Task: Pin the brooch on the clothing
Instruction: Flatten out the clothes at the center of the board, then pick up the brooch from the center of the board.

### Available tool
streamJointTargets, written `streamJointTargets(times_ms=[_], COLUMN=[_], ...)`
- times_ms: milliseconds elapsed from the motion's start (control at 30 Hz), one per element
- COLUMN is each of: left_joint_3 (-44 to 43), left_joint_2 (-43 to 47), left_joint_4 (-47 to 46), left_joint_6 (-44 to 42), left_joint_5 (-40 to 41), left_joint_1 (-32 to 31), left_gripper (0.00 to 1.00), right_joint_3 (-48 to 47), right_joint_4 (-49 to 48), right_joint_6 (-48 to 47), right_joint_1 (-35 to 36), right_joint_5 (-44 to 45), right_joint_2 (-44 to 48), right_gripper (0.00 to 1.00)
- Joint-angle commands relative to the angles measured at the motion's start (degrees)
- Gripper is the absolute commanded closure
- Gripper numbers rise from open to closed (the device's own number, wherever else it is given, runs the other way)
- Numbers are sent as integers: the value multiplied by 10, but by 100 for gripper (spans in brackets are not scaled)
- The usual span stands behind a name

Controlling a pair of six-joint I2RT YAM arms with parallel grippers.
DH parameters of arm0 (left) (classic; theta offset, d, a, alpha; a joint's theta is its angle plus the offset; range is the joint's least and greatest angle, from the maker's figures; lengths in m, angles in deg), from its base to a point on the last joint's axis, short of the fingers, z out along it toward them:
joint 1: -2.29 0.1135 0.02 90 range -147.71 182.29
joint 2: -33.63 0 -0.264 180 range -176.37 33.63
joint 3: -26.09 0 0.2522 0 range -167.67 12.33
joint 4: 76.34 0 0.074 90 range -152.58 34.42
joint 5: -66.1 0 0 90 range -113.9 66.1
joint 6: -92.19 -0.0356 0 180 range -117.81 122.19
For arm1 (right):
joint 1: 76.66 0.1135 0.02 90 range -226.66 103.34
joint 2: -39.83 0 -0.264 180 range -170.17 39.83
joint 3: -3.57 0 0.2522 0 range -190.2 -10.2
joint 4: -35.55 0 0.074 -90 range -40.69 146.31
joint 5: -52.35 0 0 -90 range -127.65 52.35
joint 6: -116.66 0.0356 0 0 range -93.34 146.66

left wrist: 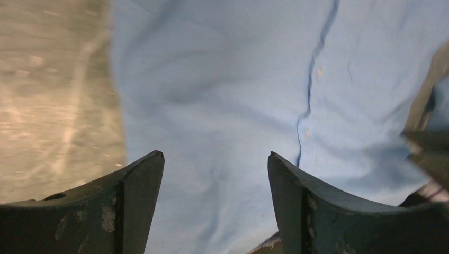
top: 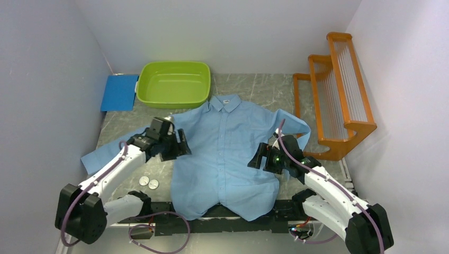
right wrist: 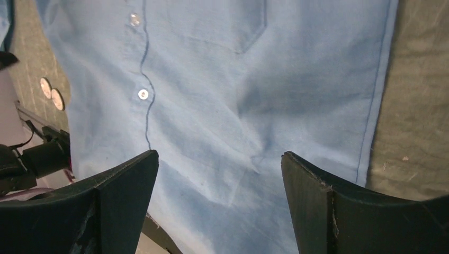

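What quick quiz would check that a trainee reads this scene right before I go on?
1. True or false: the shirt is bunched in a heap.
2. Where are the two round discs? A: on the table, left of the shirt; B: on the collar; C: in a gripper.
3. What do the left gripper and right gripper hold?
Key: 1 false, it lies spread flat. 2 A. 3 nothing; both are open above the shirt.
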Motion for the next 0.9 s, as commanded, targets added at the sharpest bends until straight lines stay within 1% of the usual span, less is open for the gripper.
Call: streamJointTargets(times_ms=[0,100,233,300,367,433,467,533,600,733,867], left_joint_3=[-30,-37,-42,-38,-29,-26,-27,-29,-27,4,27], left_joint_2=[-5,-42,-121,-142,-143,-126,-110,-74,-34,45,116], left_joint_4=[19,9,1,-7,-16,-13,-10,-4,-3,0,56], left_joint_6=[41,64,93,106,109,111,111,109,108,127,162], left_joint_5=[20,54,76,76,76,76,89,106,110,94,106], left_joint_1=[-127,-209,-277,-300,-307,-307,-307,-301,-282,-198,-94], left_gripper=[25,27,31,31,30,26,24,20,19,22,27], right_joint_3=[-47,-52,-50,-50,-53,-60,-64,-67,-68,-63,-59], right_joint_4=[17,18,22,26,31,37,36,31,22,0,-9], right_joint_6=[-47,-57,-51,-48,-52,-56,-57,-58,-57,-52,-55], right_joint_1=[4,14,29,32,33,34,33,34,35,39,44], right_joint_5=[-11,-23,-19,-12,-3,5,6,0,-9,-31,-39], right_joint_2=[7,-11,-27,-19,-4,7,9,9,3,-12,-18], right_gripper=[11,11,14,14,13,13,13,12,12,12,12])
